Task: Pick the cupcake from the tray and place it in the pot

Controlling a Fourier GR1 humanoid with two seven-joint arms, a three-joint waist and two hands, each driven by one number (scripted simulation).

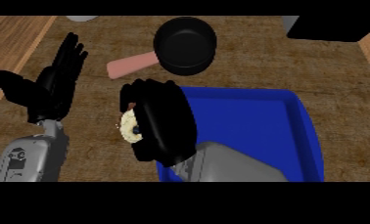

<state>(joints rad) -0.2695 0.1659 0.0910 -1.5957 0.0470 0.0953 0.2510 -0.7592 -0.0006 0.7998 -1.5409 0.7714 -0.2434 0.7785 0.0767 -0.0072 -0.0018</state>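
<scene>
A black pot (186,45) with a pink handle (130,65) stands at the back of the counter, its inside dark. The blue tray (253,120) lies at the front right. My right hand (165,120) hovers over the tray's left edge, fingers curled round the pale cupcake (130,126), which peeks out at the hand's left side, level with the tray's left rim. Most of the cupcake is hidden by the hand. My left hand (57,83) rests open at the left, fingers up.
A wooden strip (22,37) runs along the counter's left side. A black appliance (329,27) sits at the back right corner, and a pale round thing (81,18) shows at the back left edge.
</scene>
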